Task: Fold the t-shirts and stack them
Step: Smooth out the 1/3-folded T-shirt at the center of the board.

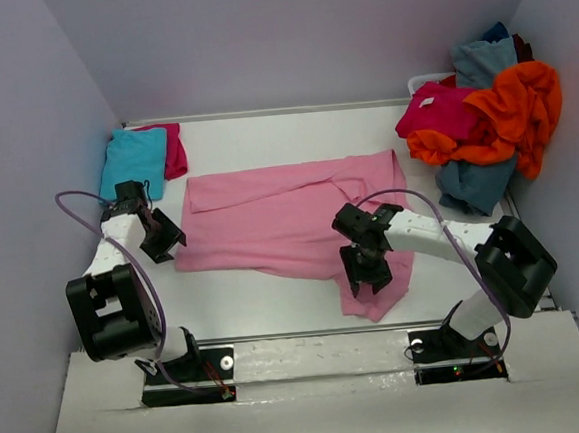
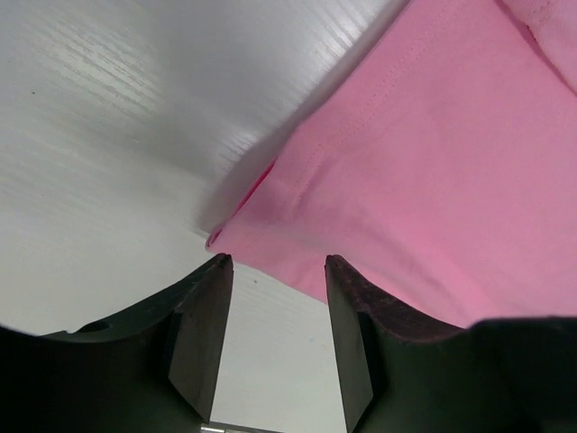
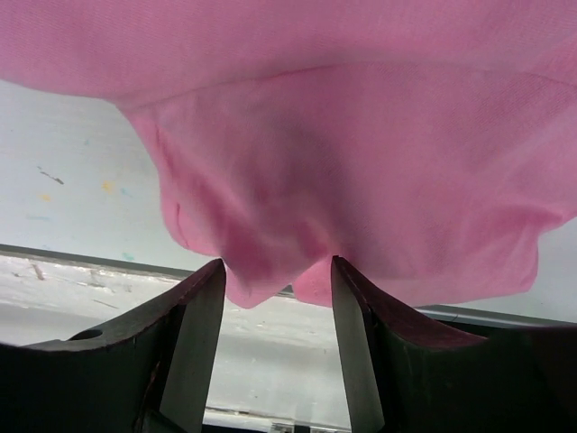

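The white counter carries the light pink t-shirt, spread at its middle. The right gripper has jaws partly apart and unclamped, with the shirt's edge sagging at their tips. The left gripper has jaws partly apart and empty, just short of the shirt's corner.

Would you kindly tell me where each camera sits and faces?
Top external: above and behind, looking down on the light pink cloth t-shirt; left arm and right arm show.
Left wrist: rides its arm, faces the shirt's corner; open jaws show.
Right wrist: rides its arm, faces the shirt's edge; open jaws show.
Shared: the pink shirt, everywhere.
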Available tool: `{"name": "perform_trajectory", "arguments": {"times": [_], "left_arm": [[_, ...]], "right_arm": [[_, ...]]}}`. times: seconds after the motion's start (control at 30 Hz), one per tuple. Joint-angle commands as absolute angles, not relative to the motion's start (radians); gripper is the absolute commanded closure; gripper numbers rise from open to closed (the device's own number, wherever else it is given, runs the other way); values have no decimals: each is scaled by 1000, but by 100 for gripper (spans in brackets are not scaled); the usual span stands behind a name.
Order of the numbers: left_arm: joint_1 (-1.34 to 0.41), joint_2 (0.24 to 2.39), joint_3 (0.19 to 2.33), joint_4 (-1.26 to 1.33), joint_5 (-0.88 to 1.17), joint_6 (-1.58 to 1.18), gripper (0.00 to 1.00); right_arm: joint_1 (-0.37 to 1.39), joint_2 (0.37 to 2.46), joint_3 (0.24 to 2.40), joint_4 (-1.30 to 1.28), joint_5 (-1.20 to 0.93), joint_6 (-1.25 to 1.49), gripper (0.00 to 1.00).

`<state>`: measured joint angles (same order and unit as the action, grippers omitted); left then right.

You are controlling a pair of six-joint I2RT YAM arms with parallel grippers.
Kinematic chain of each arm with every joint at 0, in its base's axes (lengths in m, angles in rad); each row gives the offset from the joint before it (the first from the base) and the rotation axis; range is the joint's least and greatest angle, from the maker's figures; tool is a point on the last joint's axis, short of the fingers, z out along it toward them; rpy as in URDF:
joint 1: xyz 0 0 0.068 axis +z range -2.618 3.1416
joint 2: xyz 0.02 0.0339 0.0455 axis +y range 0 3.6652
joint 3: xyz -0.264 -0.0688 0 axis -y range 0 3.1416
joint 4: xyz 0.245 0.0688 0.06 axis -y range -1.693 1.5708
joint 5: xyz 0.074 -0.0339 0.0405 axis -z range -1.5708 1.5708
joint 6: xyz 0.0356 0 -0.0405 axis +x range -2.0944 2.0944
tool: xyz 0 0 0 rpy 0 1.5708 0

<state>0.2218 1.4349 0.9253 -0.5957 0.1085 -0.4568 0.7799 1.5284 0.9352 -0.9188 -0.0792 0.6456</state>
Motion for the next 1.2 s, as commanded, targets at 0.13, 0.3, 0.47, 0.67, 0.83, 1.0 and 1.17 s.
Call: {"name": "perform_trajectory", "arguments": {"times": [0.13, 0.3, 0.47, 0.67, 0.83, 1.0, 1.17], "left_arm": [[219, 1384, 969, -630, 103, -445, 41], [219, 1433, 1023, -604, 138, -457, 40], [219, 1532, 1132, -584, 179, -451, 41], [173, 1649, 1252, -555, 215, -449, 41], [111, 1782, 1339, -552, 227, -446, 43], [54, 1862, 1414, -545, 221, -457, 44], [44, 1917, 1462, -560, 203, -453, 45]], "right_arm": [[776, 1500, 1046, -953, -80, 637, 43], [766, 1551, 1156, -974, 4, 647, 43], [712, 1637, 1273, -986, 37, 647, 43], [572, 1736, 1399, -959, 20, 634, 44], [526, 1816, 1492, -953, 11, 623, 45], [517, 1884, 1534, -943, -58, 615, 45], [517, 1875, 1464, -914, -94, 604, 46]]}}
